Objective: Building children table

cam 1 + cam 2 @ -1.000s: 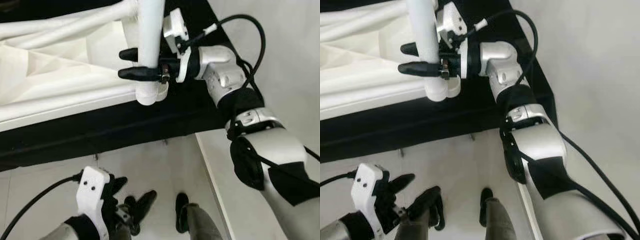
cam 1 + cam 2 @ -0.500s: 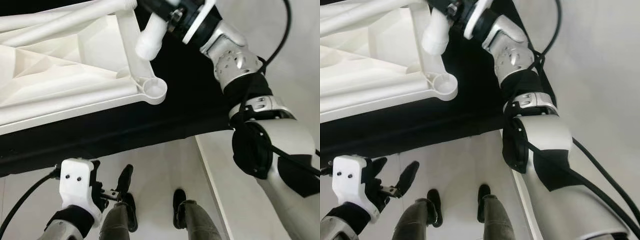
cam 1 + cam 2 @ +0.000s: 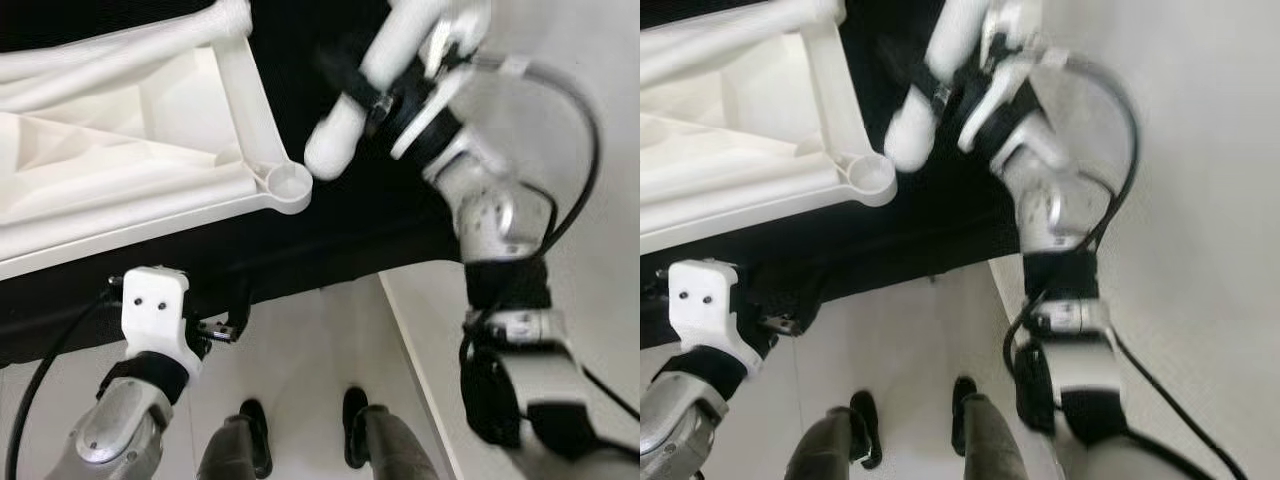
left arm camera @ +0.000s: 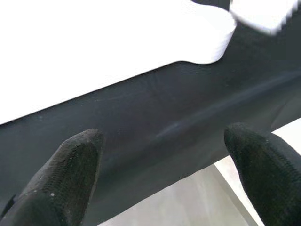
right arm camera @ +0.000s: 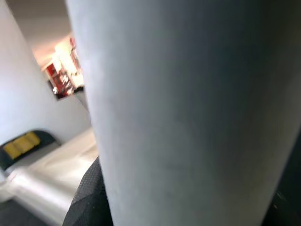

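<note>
Two head views give us the same scene, so we tell it once. In the left eye view, the overturned white plastic children's tabletop (image 3: 130, 130) fills the upper left of the frame, lying ribbed side up on a black surface (image 3: 330, 250). Its round corner socket (image 3: 288, 182) sits just left of centre in the upper half. The right claw (image 3: 365, 95), at upper centre, is clamped around a white cylindrical plastic table leg (image 3: 375, 85); the leg is tilted, its rounded lower end just to the right of the socket and above it, and we cannot tell whether the two touch. This part of the frame is blurred. At lower left the left claw (image 3: 235, 320) points towards the black surface's front edge, below the tabletop. At bottom centre we see the robot's own two feet (image 3: 300, 445) on a pale tiled floor (image 3: 310, 350).

In the right eye view the same leg (image 3: 930, 80) hangs just right of the socket (image 3: 872, 175).

In the left wrist view the left claw (image 4: 167, 162) is spread wide with nothing between its black fingers (image 4: 70, 165), the dark surface ahead of it and the tabletop's white edge (image 4: 94, 52) along the upper part of the frame.

In the right wrist view the pale leg (image 5: 188, 108) is very close across the frame, a black finger (image 5: 89, 197) pressed against it at lower left.
</note>
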`<state>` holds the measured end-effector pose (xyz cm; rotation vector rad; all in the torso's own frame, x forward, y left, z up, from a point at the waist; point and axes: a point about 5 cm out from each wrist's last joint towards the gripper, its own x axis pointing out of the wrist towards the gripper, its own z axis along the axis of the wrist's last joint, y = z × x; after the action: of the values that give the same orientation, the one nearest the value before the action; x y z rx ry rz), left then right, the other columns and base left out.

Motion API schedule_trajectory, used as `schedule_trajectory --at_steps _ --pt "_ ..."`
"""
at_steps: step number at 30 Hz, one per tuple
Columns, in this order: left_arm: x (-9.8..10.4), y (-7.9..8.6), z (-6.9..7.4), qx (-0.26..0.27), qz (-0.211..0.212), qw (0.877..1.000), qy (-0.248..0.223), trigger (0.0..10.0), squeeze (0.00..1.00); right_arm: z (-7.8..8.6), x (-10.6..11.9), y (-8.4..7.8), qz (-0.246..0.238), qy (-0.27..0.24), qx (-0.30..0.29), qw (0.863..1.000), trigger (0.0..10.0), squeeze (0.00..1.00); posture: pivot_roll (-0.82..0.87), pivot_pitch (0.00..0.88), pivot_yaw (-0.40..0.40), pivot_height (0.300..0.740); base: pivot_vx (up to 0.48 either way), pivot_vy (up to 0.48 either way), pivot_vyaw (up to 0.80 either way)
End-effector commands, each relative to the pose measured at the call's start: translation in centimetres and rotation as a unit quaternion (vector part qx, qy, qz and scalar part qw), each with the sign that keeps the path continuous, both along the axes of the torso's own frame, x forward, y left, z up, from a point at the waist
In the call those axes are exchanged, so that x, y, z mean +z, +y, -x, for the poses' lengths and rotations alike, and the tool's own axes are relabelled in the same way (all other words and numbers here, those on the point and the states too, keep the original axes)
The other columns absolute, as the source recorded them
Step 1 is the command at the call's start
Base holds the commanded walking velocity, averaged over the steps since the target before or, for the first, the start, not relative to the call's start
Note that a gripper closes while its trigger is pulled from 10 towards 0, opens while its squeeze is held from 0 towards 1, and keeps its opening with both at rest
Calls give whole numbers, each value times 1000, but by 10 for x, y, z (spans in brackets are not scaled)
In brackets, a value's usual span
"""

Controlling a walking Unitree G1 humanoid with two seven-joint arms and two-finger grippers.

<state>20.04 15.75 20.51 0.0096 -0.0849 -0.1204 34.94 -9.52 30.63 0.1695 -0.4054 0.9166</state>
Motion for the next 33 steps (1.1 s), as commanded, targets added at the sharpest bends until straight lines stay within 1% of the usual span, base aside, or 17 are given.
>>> schedule_trajectory --at_steps 1,2,4,5,6,9,10,11,12,15,18,20,21,25,27,31,33 --pt "-6 1 -1 4 -15 1000 7 10000 0 12 5 10 0 -19 20 1000 10000 0 14 165 -2 740 0 0 0" --pt "-6 1 -1 4 -15 1000 7 10000 0 12 5 10 0 -19 20 1000 10000 0 14 165 -2 740 0 0 0" --pt "-8 1 -4 1 -12 1000 -1 10000 0 19 -8 14 23 -14 26 999 10000 0 19 142 -9 740 0 0 0" --pt "-8 1 -4 1 -12 1000 -1 10000 0 19 -8 14 23 -14 26 999 10000 0 19 142 -9 740 0 0 0" --pt "-9 1 -7 -4 0 1000 -4 10000 0 23 -17 16 35 -10 32 999 10000 0 17 134 -14 740 289 0 794" --pt "-11 1 -8 -5 6 1000 -5 10000 0 27 -19 17 36 -7 30 999 10000 0 17 134 -14 740 301 0 794" --pt "-13 0 -8 -6 12 1000 -3 10000 0 28 -23 18 44 5 22 999 10000 0 16 131 -12 740 315 0 0" --pt "-13 0 -8 -6 12 1000 -3 10000 0 28 -23 18 44 5 22 999 10000 0 16 131 -12 740 315 0 0" --pt "-16 -1 -8 -9 16 1000 0 10000 0 31 -28 18 62 1 14 998 10000 0 17 130 -11 740 352 0 800" --pt "-23 -5 -7 -16 23 1000 9 10000 0 36 -32 20 63 14 14 998 10000 0 19 129 -11 740 361 0 533" --pt "-27 -8 -6 -24 25 999 15 10000 0 39 -34 21 71 8 15 997 10000 0 18 129 -7 740 375 0 533" --pt "-30 -10 -5 -29 27 999 19 10000 0 39 -35 21 78 9 0 997 10000 0 15 132 -6 740 386 0 0" --pt "-33 -12 -4 -34 29 999 22 10000 0 38 -36 21 90 5 -17 996 10000 0 13 134 -6 740 386 0 0" --pt "-40 -15 -1 -43 30 998 32 10000 0 41 -35 20 83 1 -6 996 10000 0 10 141 -3 740 389 0 0" --pt "-42 -16 0 -45 30 998 35 10000 0 41 -37 21 98 6 1 995 10000 0 7 144 -1 740 390 0 0" --pt "-43 -17 0 -49 32 998 37 10000 0 42 -37 21 106 6 12 994 10000 0 5 148 -2 740 390 0 0" --pt "-46 -20 2 -65 22 997 46 10000 0 44 -35 18 118 -2 30 993 10000 0 3 154 -1 740 176 0 0"
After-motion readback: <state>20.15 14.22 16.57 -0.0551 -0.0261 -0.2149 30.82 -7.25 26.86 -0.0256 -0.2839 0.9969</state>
